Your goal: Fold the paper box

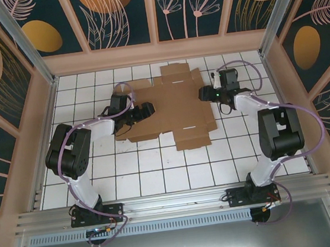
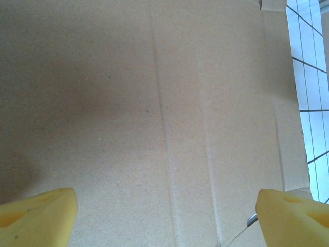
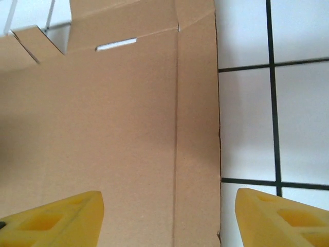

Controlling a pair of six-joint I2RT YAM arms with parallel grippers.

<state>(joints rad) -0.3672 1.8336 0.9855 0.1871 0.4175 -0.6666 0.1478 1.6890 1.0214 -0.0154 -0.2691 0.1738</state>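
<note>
Two empty hands, left gripper (image 1: 148,109), right gripper (image 1: 204,93), jaws apart, over paper box (image 1: 178,110)

place: robot lab test cell | floor: white tiled table (image 1: 135,176) | enclosure: aluminium frame posts (image 1: 18,36) around it, wall panels (image 1: 114,22) printed with leaves and flowers | rig: left arm (image 1: 70,155) and right arm (image 1: 279,131) bolted to a metal rail (image 1: 174,203) at the near edge

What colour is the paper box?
The paper box is plain brown; top external view shows it best.
</note>
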